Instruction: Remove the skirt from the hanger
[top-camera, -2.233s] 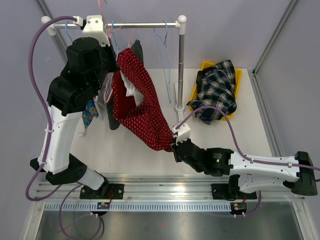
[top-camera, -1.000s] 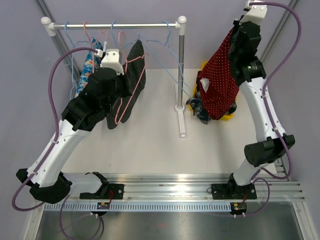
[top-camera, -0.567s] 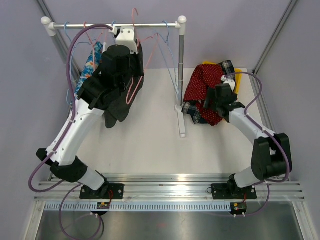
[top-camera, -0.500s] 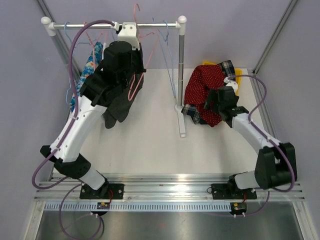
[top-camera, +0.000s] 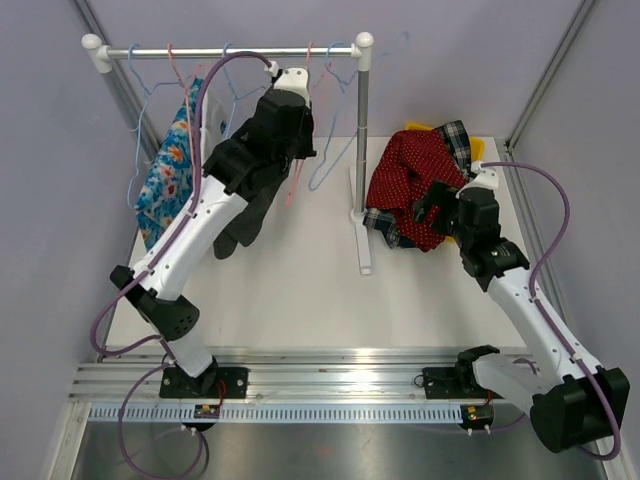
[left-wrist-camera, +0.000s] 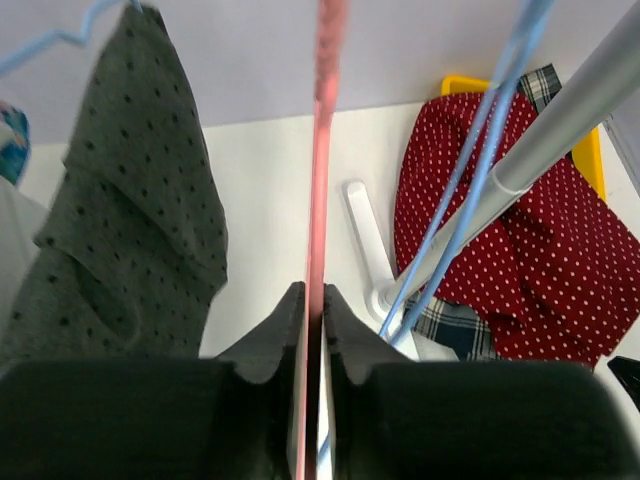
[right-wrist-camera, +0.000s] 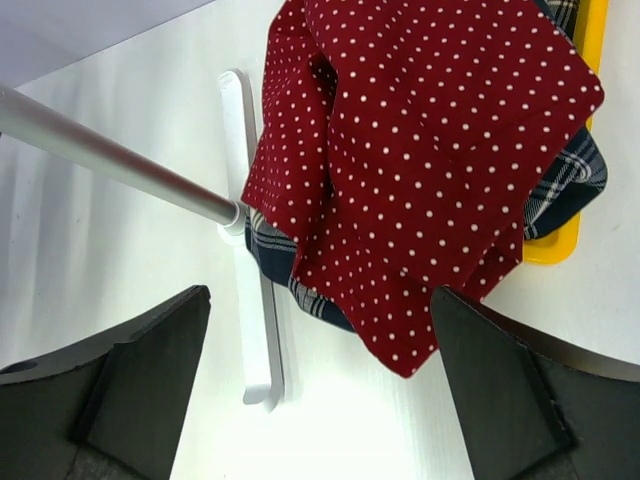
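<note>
Looking down from above, the red dotted skirt (top-camera: 410, 185) lies bunched in the far right corner of the table (top-camera: 300, 290). It is draped over a plaid garment (top-camera: 455, 135) in a yellow tray (top-camera: 477, 150), with no hanger in it. The right arm (top-camera: 510, 280) is much the nearer, its tip at the skirt's near right side. The left arm (top-camera: 200, 225) reaches up to the rail (top-camera: 230, 50) along the far edge.

From the left wrist, the left gripper (left-wrist-camera: 311, 292) is slightly open around the wire of a pink hanger (left-wrist-camera: 325, 100) that shows no cloth. The skirt sits well apart, off to the right beyond the rack's post (left-wrist-camera: 560, 130).

From the right wrist, the right gripper (right-wrist-camera: 318, 300) is spread wide, holding and touching nothing. The skirt lies straight ahead, its length running away from the fingers. The removal looks finished.
</note>
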